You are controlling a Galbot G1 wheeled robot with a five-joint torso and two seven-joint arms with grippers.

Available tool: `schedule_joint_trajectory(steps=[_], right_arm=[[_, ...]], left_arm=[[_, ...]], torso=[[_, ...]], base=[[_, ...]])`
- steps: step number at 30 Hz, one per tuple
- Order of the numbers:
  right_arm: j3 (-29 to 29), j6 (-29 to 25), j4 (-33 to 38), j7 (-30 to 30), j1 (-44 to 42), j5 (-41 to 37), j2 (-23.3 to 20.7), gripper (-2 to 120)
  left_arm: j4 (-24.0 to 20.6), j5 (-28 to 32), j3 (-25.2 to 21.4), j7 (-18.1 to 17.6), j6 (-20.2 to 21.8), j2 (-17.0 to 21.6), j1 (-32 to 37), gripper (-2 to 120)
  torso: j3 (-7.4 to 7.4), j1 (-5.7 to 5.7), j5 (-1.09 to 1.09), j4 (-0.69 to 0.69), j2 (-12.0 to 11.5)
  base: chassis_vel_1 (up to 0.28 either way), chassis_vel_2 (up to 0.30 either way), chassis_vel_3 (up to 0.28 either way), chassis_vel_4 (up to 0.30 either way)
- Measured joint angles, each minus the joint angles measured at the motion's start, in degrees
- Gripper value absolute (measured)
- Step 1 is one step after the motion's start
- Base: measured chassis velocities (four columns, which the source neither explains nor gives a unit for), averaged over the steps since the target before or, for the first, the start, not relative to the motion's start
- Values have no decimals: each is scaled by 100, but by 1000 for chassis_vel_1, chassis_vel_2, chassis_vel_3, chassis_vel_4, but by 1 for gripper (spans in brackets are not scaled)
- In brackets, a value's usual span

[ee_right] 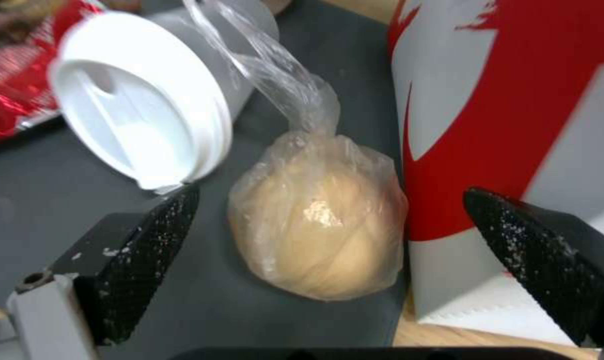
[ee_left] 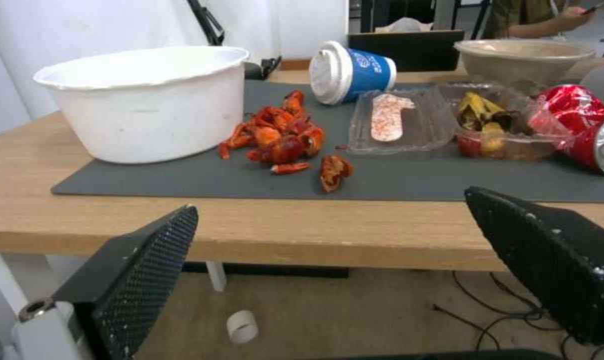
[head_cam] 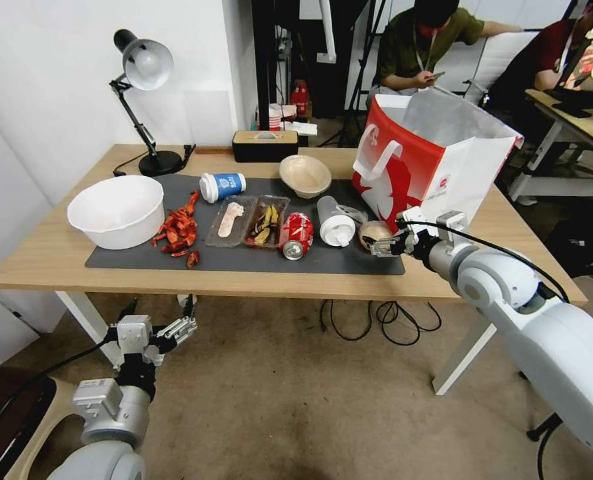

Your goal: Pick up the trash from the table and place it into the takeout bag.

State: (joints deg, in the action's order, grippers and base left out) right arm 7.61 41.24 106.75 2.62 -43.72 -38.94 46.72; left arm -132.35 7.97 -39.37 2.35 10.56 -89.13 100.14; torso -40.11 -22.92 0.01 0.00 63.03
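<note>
The trash lies on the dark mat of the table (head_cam: 56,257): a blue-sleeved cup (head_cam: 222,186) on its side, a beige paper bowl (head_cam: 304,175), a crushed red can (head_cam: 296,235), a clear white-lidded cup (head_cam: 336,223) and a tan bun (head_cam: 374,233) in clear wrap. The takeout bag (head_cam: 430,160) stands open at the mat's right end. My right gripper (head_cam: 384,245) hovers open at the bun (ee_right: 319,230), one finger on each side, not touching, between the lidded cup (ee_right: 141,100) and the bag (ee_right: 515,115). My left gripper (head_cam: 184,319) is open, below the table's front edge.
A white tub (head_cam: 116,210), red crayfish shells (head_cam: 176,230) and two clear trays (head_cam: 250,221) with scraps sit on the mat's left half. A desk lamp (head_cam: 146,67) and a tissue box (head_cam: 264,145) stand at the back. Cables hang under the table.
</note>
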Motion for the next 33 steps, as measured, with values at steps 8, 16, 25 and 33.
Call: schedule_joint_trajectory(steps=[8,16,25,33], right_arm=[[-328,-4,-380,-1,263,165,200,100],[-412,-12,-493,6,290,200,359,100],[-473,-17,-590,61,318,238,498,100],[-499,-21,-674,109,304,351,617,100]], left_arm=[[-11,109,-84,-1,0,58,3,100],[-11,142,-87,-4,7,89,-23,100],[-10,178,-103,-4,15,120,-42,100],[-10,216,-118,-1,21,145,-56,100]], torso=[[0,1,-1,0,0],[0,1,-1,0,0],[0,1,-1,0,0],[0,1,-1,0,0]], base=[[0,0,0,0],[0,0,0,0],[0,0,0,0],[0,0,0,0]])
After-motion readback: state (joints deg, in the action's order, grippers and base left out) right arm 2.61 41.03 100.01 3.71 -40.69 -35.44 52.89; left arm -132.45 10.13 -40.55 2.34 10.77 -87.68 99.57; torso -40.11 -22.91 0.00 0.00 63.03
